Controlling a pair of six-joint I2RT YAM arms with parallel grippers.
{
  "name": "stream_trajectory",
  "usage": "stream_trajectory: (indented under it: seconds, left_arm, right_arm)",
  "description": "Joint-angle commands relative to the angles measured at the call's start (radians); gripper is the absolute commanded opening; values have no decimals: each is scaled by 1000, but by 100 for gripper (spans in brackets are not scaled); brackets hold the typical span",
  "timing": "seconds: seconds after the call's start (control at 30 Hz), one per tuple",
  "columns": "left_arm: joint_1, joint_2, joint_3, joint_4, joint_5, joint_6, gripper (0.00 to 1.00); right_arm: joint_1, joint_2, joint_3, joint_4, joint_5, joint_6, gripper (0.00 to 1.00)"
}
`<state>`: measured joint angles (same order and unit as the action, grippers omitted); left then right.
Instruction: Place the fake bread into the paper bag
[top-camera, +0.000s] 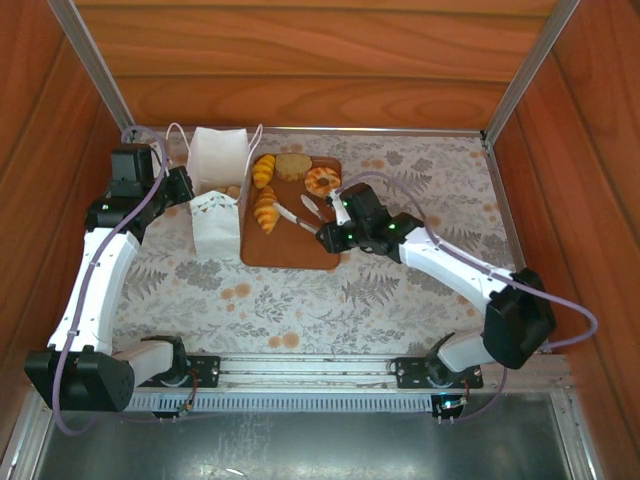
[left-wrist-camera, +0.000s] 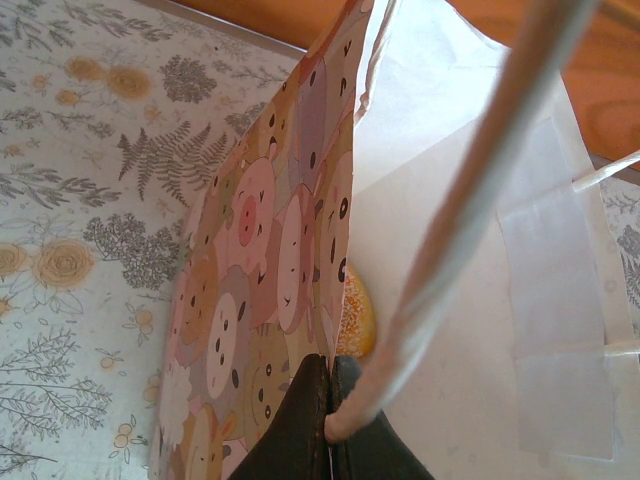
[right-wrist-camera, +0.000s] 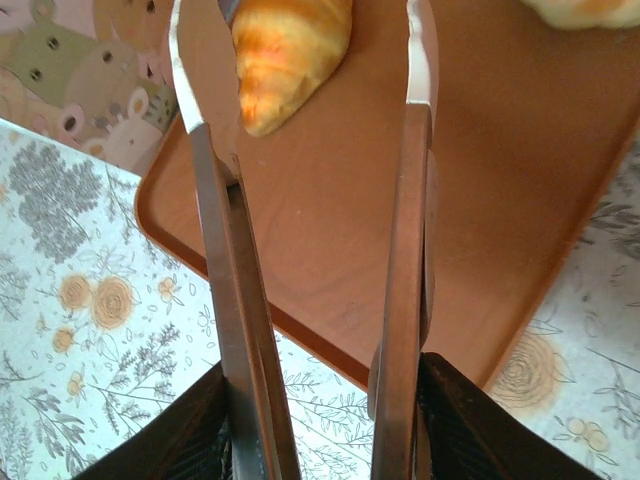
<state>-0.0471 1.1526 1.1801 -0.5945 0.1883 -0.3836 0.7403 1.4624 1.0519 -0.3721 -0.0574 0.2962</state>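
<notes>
Top external: right gripper (top-camera: 326, 234) over tray (top-camera: 300, 252) (tongs (top-camera: 290, 216) spread); left gripper (top-camera: 190, 190) pinches bag (top-camera: 215, 230).

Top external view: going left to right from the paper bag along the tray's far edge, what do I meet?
Paper bag → far croissant → round brown bun → glazed ring.

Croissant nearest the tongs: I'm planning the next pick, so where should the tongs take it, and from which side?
Grip the croissant across its thick middle, not the tapered tip. That tip points back toward the open tongs in the right gripper, so probably come from that end, shifted left, one blade along each long flank.
</notes>
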Motion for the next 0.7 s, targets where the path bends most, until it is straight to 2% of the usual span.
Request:
stream_trajectory:
  seconds: [0.0,0.67]
  left_arm:
    - [8,-14,-11,30,16,-4,0]
    - [13,-27,-21,32,23,-3,0]
  right_arm:
    - [11,54,61,65,-45,-34,47]
    - [51,328,241,35,-23,-101,48]
